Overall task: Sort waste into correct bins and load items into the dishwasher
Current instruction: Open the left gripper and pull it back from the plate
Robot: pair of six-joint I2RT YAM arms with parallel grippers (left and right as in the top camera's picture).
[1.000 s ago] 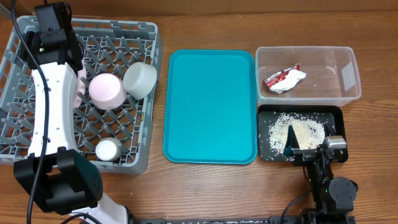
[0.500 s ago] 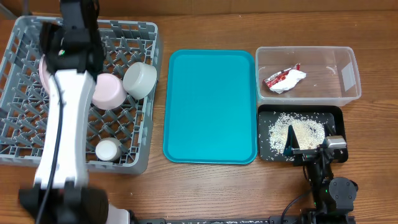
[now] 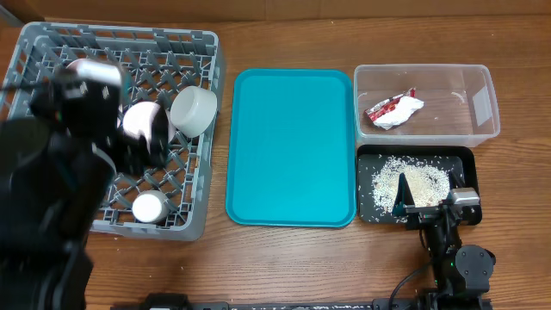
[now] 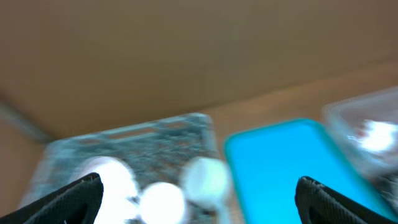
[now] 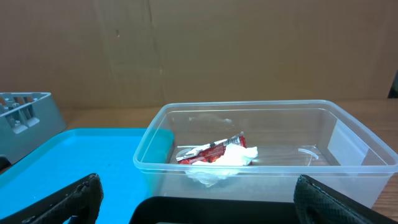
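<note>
The grey dishwasher rack (image 3: 185,39) holds a pale grey-green bowl (image 3: 193,109), a pinkish bowl (image 3: 142,120) and a small white cup (image 3: 150,207). My left arm (image 3: 52,172) is a dark blur over the rack's left half, so I cannot make out the plate. The left gripper (image 4: 199,180) is open and empty in its blurred wrist view. The wrapper with tissue (image 3: 393,109) lies in the clear tub (image 3: 482,129). Rice (image 3: 413,182) lies in the black tray (image 3: 370,155). My right gripper (image 3: 428,194) (image 5: 198,186) is open over that tray's near edge.
The flat teal serving tray (image 3: 291,146) lies bare between the rack and the two bins. A brown wall stands behind the table. Wood tabletop shows along the front edge.
The left gripper has opened. Its arm has swung from the rack's far left side toward the front, blurring in motion. The right arm has not moved.
</note>
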